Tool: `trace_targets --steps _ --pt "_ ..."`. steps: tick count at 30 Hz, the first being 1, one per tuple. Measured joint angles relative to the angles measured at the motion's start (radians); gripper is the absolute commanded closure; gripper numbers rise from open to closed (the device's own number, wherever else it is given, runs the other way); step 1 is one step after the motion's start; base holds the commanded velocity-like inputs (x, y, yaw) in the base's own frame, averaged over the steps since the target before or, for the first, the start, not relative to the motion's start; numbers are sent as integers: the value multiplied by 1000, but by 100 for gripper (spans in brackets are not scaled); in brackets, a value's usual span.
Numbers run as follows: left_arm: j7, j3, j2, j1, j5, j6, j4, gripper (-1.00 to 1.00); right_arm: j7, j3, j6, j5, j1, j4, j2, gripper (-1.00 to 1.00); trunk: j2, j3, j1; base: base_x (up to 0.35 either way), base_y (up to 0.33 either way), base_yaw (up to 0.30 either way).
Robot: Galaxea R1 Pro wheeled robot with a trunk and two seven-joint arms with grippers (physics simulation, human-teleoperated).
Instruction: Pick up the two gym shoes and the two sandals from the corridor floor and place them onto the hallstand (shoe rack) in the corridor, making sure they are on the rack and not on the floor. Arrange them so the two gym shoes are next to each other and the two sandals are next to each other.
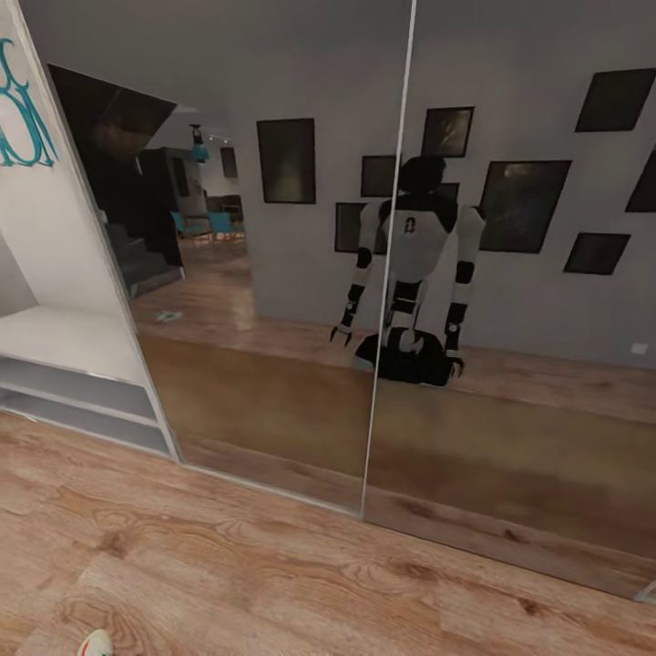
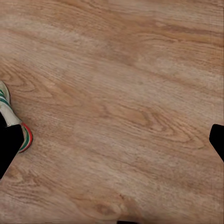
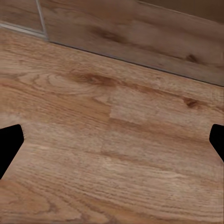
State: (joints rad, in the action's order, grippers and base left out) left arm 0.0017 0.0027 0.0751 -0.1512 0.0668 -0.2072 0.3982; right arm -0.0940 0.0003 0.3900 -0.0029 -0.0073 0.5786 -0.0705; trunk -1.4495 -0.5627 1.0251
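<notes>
white-and-green gym shoe (image 2: 10,114) beside one fingertip of the wide-spread left gripper (image 2: 112,140) — untouched

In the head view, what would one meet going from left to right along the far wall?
Teal wall lettering → hallstand → left mirror panel → seam between the mirror panels → robot's reflection → right mirror panel.

Left gripper (image 2: 112,140) fingers spread apart; right gripper (image 3: 112,144) likewise spread
</notes>
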Motion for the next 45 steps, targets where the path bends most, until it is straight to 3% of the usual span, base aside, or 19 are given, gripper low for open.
trace_targets --steps 25,33,45 --pt "1 0 -1 0 1 0 2 -100 -1 1 0 1 0 0 0 -100 0 -31 0 0 0 181" --pt "0 2 -1 0 33 0 2 -100 -1 1 0 1 0 0 0 -100 0 -41 0 0 0 184" --pt "-4 1 -1 0 36 0 1 -100 -1 1 0 1 0 -1 0 -100 0 -56 0 0 41 184"
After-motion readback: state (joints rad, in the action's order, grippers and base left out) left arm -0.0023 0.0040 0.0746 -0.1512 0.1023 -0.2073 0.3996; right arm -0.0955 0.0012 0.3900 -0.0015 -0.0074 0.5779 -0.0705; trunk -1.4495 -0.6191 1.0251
